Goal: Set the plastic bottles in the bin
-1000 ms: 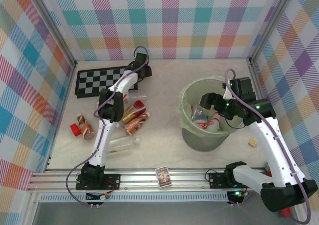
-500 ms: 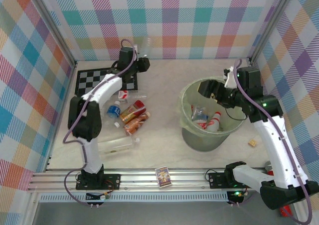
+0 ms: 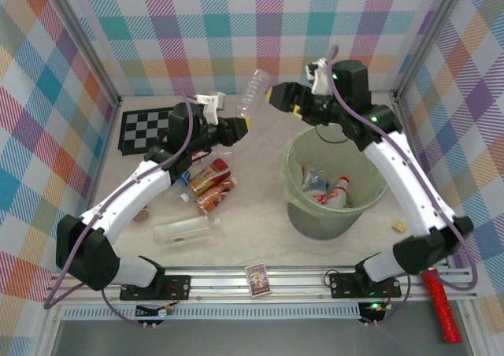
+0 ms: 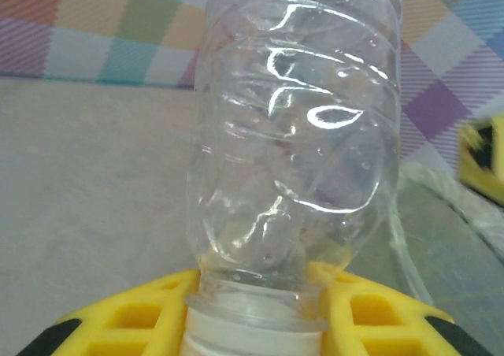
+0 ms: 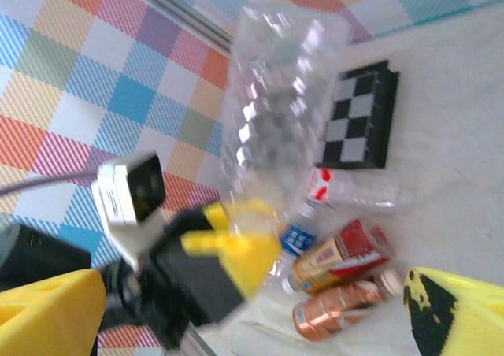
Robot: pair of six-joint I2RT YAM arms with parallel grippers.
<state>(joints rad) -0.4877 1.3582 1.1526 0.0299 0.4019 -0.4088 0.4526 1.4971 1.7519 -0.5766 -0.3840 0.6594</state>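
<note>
- Bin point(image 3: 315, 222), right of centre in top view: aim for its wide mouth. Tapered translucent green tub, thin liner over rim.
- Clear bottle point(image 3: 255, 88), upper centre, raised above table, left of bin rim. Thin ribbed plastic, glossy, easily crushed.
- Left gripper point(image 3: 239, 126): clamped on bottle neck, body pointing up.
- Right gripper point(image 3: 277, 96): jaws wide apart, just beside bottle.
- Looks like handover: close right gently on ribbed body before you loosen left.
- Loose bottles point(image 3: 211, 179) lie centre-left.
</note>
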